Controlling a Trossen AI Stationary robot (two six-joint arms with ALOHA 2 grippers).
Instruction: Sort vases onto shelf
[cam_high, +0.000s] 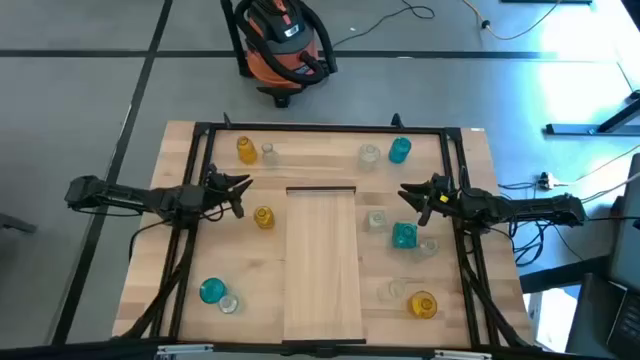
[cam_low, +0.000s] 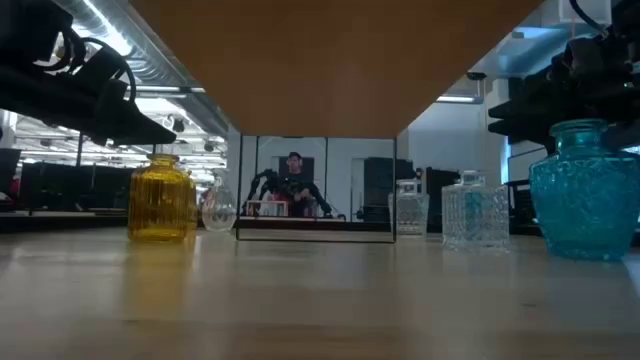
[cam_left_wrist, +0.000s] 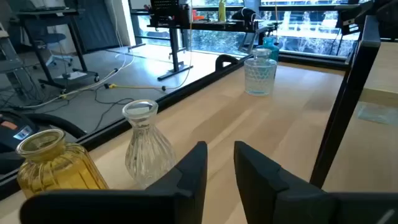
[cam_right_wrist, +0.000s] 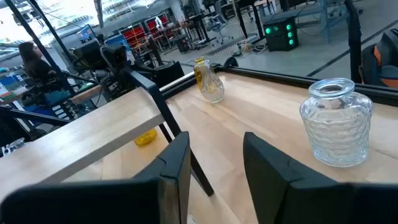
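Glass is what I am dealing with, small vases in clear, amber and teal scattered over the slatted table (cam_high: 160, 250) on both sides of the shelf (cam_high: 322, 265), which carries none yet. I judge them light, rigid, slick and easy to chip or tip, so I would pinch each one low on its body or just under the lip, square-on, with a gentle squeeze. My left gripper (cam_left_wrist: 219, 163) hovers off the left side of the shelf near its black-barred end, fingers a narrow gap apart and holding nothing; just ahead of it stand a ribbed clear vase (cam_left_wrist: 147, 144) and an amber vase (cam_left_wrist: 55, 163), side by side, the amber one partly cut off at the edge of the wrist view. The ribbed one narrows at the neck, a natural place to grip, though the flutes may let it twist. My right gripper (cam_right_wrist: 214, 163) hovers off the right side of the shelf, also slightly parted and empty, with a dimpled clear jar (cam_right_wrist: 336, 122) close by; its round belly looks slippery, so the short neck seems safer. From table height a teal vase (cam_low: 587, 190) looms nearest, right of the shelf. No brand, label or readable writing shows on any vase or on the shelf.
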